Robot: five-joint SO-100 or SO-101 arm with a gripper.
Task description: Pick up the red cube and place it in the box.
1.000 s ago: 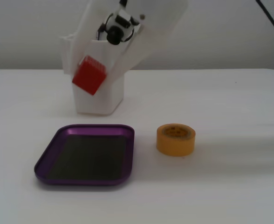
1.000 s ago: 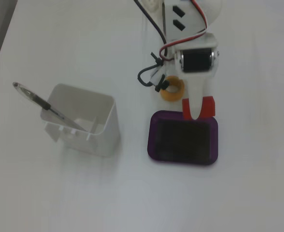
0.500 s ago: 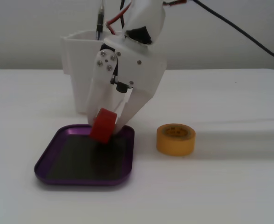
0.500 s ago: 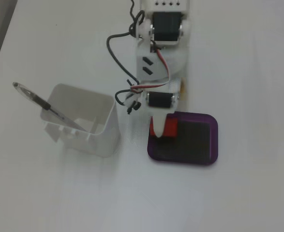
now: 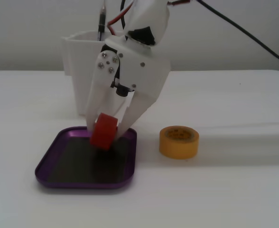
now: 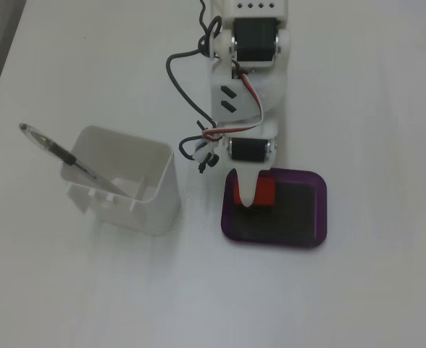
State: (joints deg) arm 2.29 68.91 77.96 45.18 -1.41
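Observation:
The red cube (image 5: 104, 131) sits between the two white fingers of my gripper (image 5: 105, 133), tilted, at the back right part of the box. The box (image 5: 49, 166) is a shallow purple tray with a dark floor. The gripper is shut on the cube and holds it low over the tray floor; I cannot tell if the cube touches the floor. In the other fixed view the gripper (image 6: 259, 197) reaches down into the left side of the box (image 6: 320, 214), and the red cube (image 6: 266, 191) shows beside one finger.
A tall white square cup (image 5: 78, 61) with a pen (image 5: 101, 23) stands just behind the tray; it shows left of the tray in the other fixed view (image 6: 126, 185). A yellow tape roll (image 5: 179, 141) lies to the tray's right. A black cable (image 5: 244, 33) hangs behind.

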